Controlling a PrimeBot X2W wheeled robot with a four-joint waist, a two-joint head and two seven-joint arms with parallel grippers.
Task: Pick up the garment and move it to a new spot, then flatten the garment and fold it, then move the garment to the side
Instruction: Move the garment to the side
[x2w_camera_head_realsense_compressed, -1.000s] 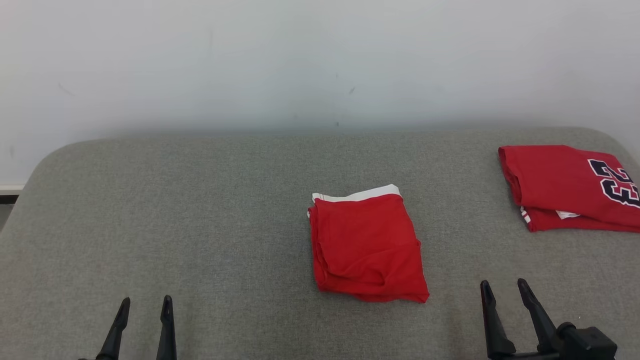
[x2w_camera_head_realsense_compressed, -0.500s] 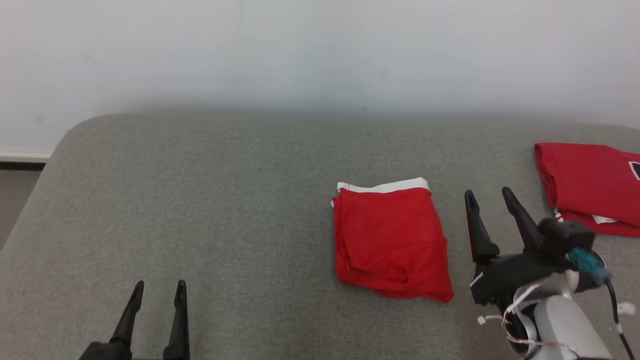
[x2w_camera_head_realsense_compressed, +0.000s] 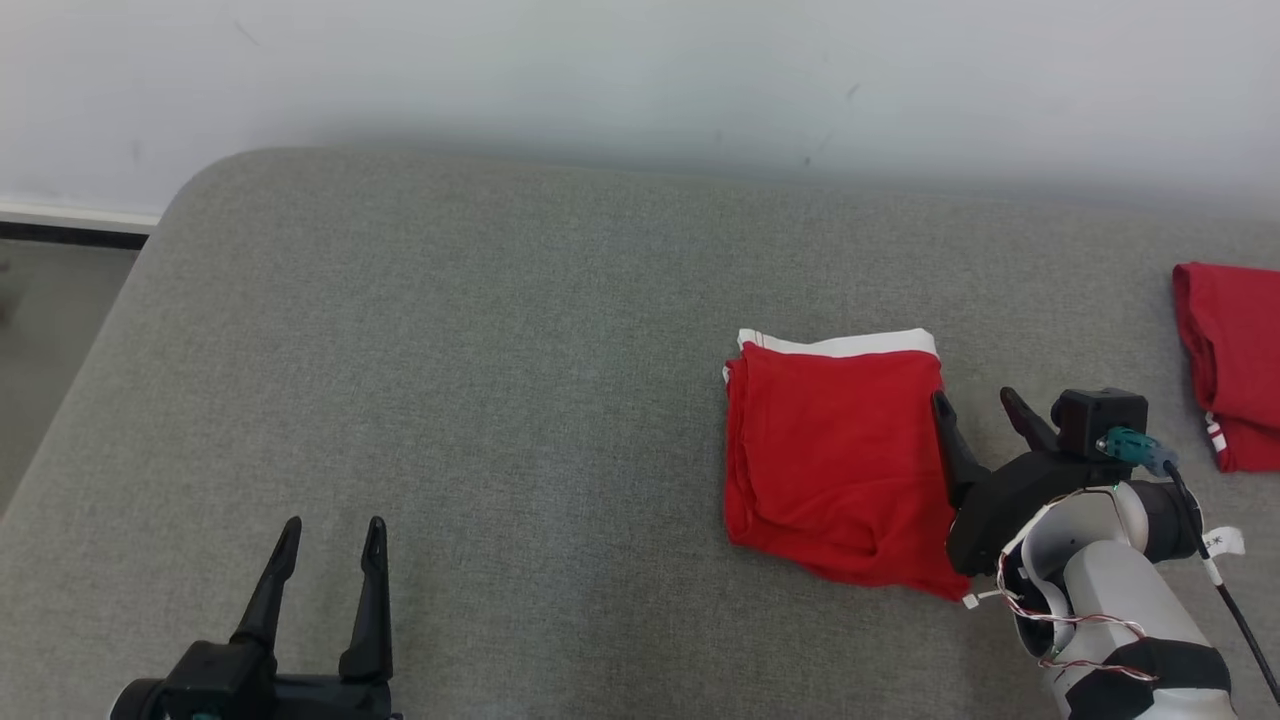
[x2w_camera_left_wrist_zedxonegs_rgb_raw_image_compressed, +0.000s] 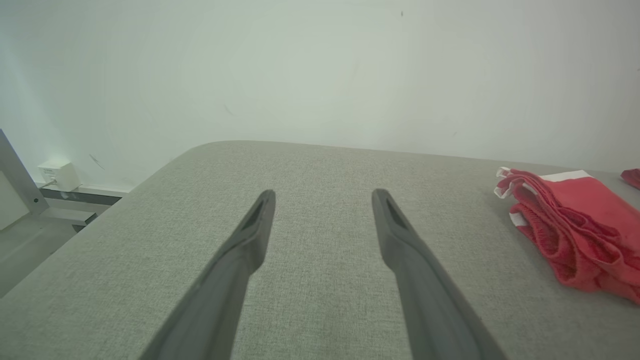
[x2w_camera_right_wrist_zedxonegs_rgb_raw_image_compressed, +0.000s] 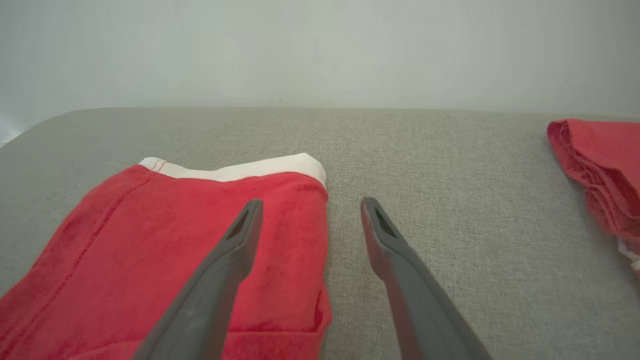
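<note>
Straddling the right edge of the folded red garment (x2w_camera_head_realsense_compressed: 835, 450), right gripper (x2w_camera_head_realsense_compressed: 972, 396) stands wide, empty. Garment lies right of centre on grey bench (x2w_camera_head_realsense_compressed: 450, 350). Judgement: pinch every layer together, else the fold opens. Left gripper (x2w_camera_head_realsense_compressed: 333, 525) wide, empty, by front edge.

R gripper (x2w_camera_head_realsense_compressed: 971, 395), fingers spread, at R edge of folded red garment (x2w_camera_head_realsense_compressed: 835, 460).

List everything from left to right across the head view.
left claw → folded red garment → right claw, at that garment's right edge → second red garment, cut off by the picture's right edge
</note>
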